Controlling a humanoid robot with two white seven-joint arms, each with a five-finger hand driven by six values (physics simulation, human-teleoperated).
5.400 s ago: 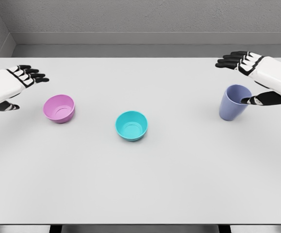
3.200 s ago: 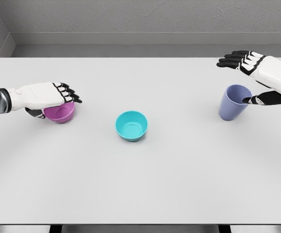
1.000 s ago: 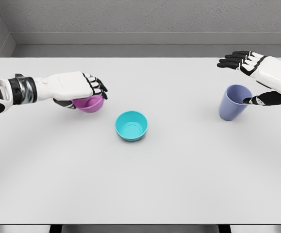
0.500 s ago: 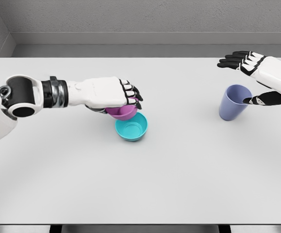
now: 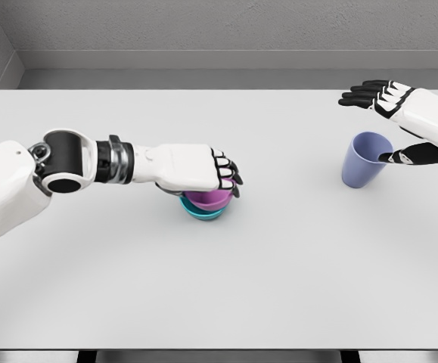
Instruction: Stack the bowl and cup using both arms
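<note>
My left hand (image 5: 217,181) is shut on the pink bowl (image 5: 209,200) and covers its top. The pink bowl sits nested in the teal bowl (image 5: 203,213) at the table's middle; only the teal bowl's lower edge shows beneath it. A blue-purple cup (image 5: 363,159) stands upright at the right. My right hand (image 5: 389,125) hovers by the cup with fingers spread above and behind it and the thumb at the rim, holding nothing.
The white table (image 5: 219,287) spreads wide around the bowls. A grey wall runs behind the table's far edge. The left forearm stretches across the table's left half.
My left hand has carried the pink bowl rightward and down into the teal bowl. The right hand and the cup have stayed still.
</note>
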